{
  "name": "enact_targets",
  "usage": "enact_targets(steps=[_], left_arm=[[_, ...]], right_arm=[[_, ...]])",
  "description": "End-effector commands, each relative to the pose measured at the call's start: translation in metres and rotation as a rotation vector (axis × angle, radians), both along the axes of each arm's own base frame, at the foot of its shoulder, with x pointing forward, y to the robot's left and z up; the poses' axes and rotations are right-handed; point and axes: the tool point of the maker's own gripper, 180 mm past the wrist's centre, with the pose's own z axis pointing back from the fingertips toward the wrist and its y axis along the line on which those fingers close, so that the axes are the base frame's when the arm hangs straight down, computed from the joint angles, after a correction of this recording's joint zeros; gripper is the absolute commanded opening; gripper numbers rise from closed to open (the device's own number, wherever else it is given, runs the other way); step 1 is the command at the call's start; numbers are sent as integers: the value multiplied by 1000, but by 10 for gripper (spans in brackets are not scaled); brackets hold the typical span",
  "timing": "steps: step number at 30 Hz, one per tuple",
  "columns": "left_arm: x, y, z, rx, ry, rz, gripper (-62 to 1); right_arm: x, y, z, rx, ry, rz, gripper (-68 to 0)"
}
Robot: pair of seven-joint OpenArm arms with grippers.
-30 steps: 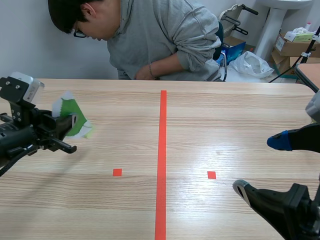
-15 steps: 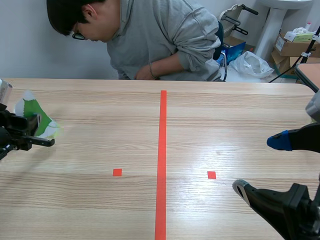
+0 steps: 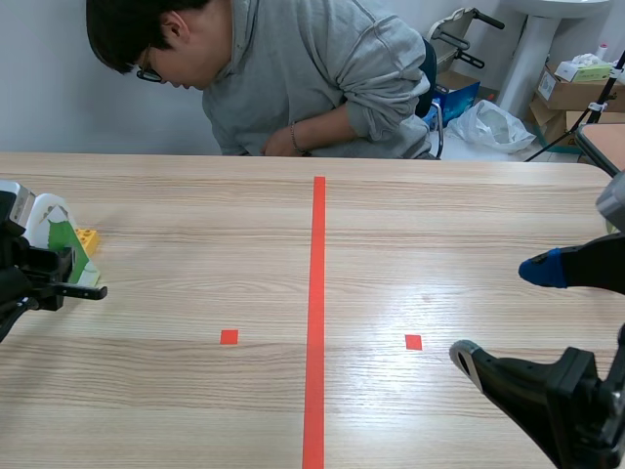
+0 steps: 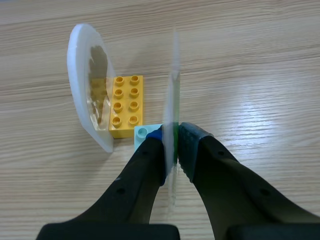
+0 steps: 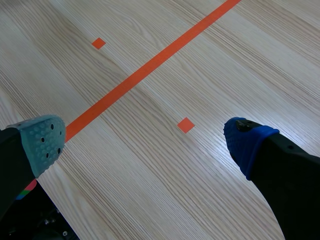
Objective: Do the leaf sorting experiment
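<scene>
The left claw (image 4: 171, 142) is clamped on a green leaf card (image 4: 173, 85). In the left wrist view this laminated sheet shows edge-on, as a thin, nearly see-through strip rising from between the two pads, and only a sliver of green is visible at the pinch. The leaf itself can be made out only from the scene camera, where the card (image 3: 62, 242) stands upright at the counter's (image 3: 195, 225) 9 o'clock edge. The claw (image 3: 49, 277) holding it is partly cut off by the frame.

At about 11 o'clock from that claw, a yellow brick (image 4: 125, 106) lies flat on the counter, studs up. A brown leaf card (image 4: 94, 75) in a white-rimmed laminate stands on edge against the brick's left side. The leaf is a blurred brown patch whose outline is hard to read. A pale blue brick (image 4: 142, 134) sits just ahead of the claw, touching the yellow brick's near corner. Most of it is hidden behind the finger and the held card, so I cannot tell whether the card's lower edge touches it. From the scene camera only a corner of the yellow brick (image 3: 88, 237) shows past the card.

The right claw (image 5: 145, 142) hangs wide open and empty over bare wood near 4 o'clock, one pad grey-green and one blue. At 12 o'clock a person (image 3: 312, 68) in a grey hoodie leans over the far edge, with one hand partly showing just above the counter line.
</scene>
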Motion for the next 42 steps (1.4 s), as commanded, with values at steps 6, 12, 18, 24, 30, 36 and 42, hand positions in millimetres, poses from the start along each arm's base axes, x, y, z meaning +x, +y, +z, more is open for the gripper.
enact_targets(steps=[6,12,18,24,30,36,42], left_arm=[[4,1,8,21,-28,-9,-562],[5,0,11,20,-45,-12,-376],[5,0,11,19,-45,-12,-38],[4,1,10,17,-39,-10,14],[2,-1,11,19,-37,-16,14],[-4,-19,39,40,-92,-84,14],[-16,-54,84,41,-181,-200,14]], right_arm=[[5,-1,8,11,-29,3,-8],[5,-1,8,11,-29,3,-8],[5,-1,8,11,-29,3,-8],[5,-1,7,8,-27,3,-8],[5,-1,7,8,-27,3,-8],[5,-1,7,8,-27,3,-8],[5,-1,7,8,-27,3,-8]])
